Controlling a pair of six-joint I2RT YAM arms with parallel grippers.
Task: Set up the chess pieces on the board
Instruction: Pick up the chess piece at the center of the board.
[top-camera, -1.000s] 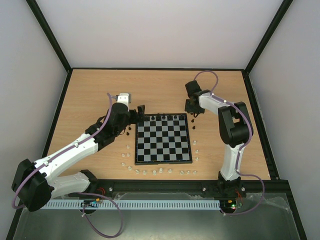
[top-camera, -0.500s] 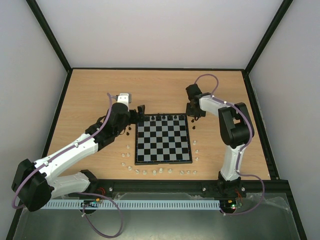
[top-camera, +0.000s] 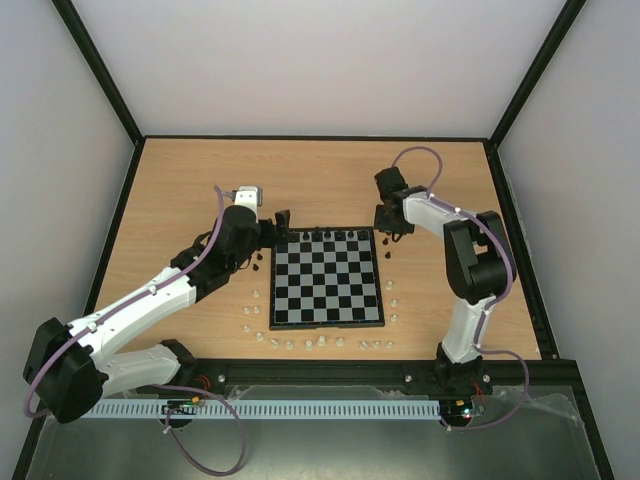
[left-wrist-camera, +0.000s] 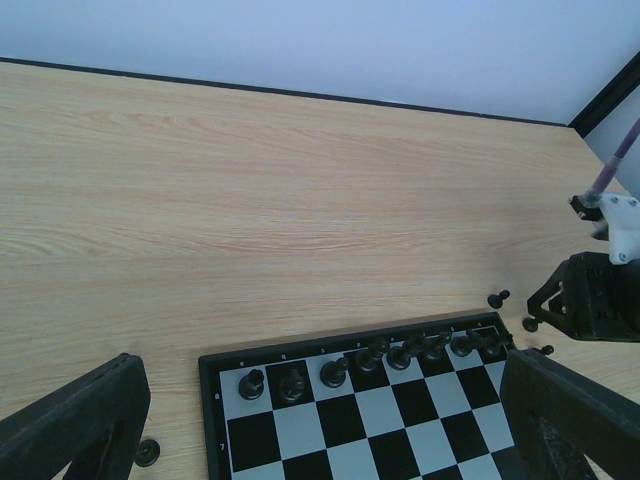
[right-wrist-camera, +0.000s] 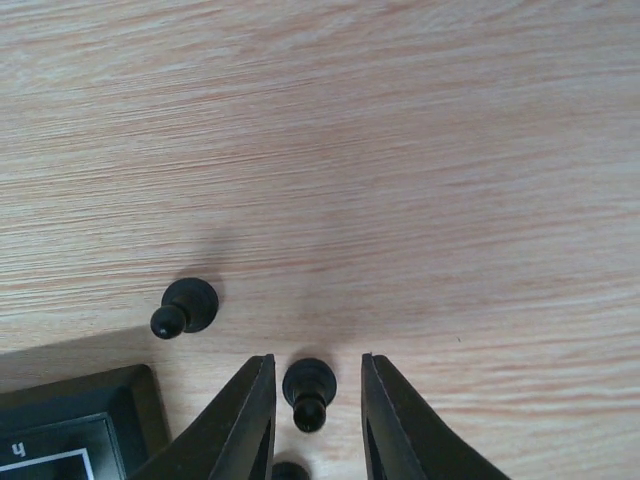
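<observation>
Right gripper (right-wrist-camera: 315, 365) narrow, jaws straddled a black pawn (right-wrist-camera: 308, 386) on the table (right-wrist-camera: 420, 150) beside the board (right-wrist-camera: 70, 425), gaps either side. Left gripper (left-wrist-camera: 322, 368) stood wide, holding nothing.

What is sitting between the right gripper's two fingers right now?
One small black chess piece on the table, a thin gap either side, untouched by the right gripper. The right wrist view shows it.

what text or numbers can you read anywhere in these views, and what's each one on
"7": on the left border of the chessboard, left wrist view.
"h", seen upside down and only probably that letter: on the same border at a corner, right wrist view.
Other small marks along the far border, left wrist view: too small to read.
</observation>
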